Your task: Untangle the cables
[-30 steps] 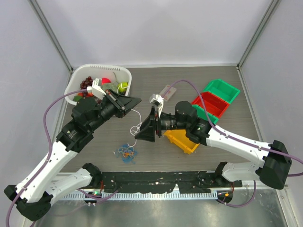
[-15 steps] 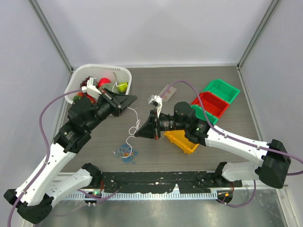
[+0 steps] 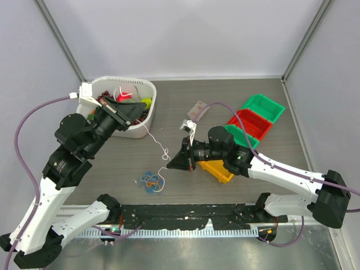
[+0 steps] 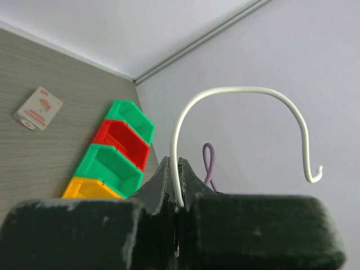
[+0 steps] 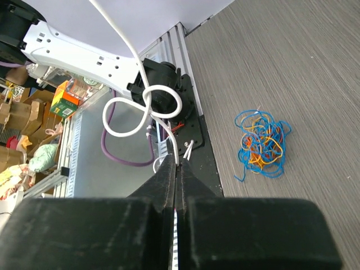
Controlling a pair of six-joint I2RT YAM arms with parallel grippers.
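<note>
At left gripper (image 4: 175, 169), jaws pinched shut on 1 white cable (image 4: 236, 90); same cable strung to right gripper (image 5: 177, 163), likewise clamped on it, 1 knotted loop between. Nearby, on table (image 3: 180, 90): loose tangle of blue and orange-yellow cables (image 5: 261, 145).

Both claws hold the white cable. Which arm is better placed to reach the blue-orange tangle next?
Right. The right claw pinches the white cable close beside the tangle; the left claw holds the other end farther off, by the basket.
</note>
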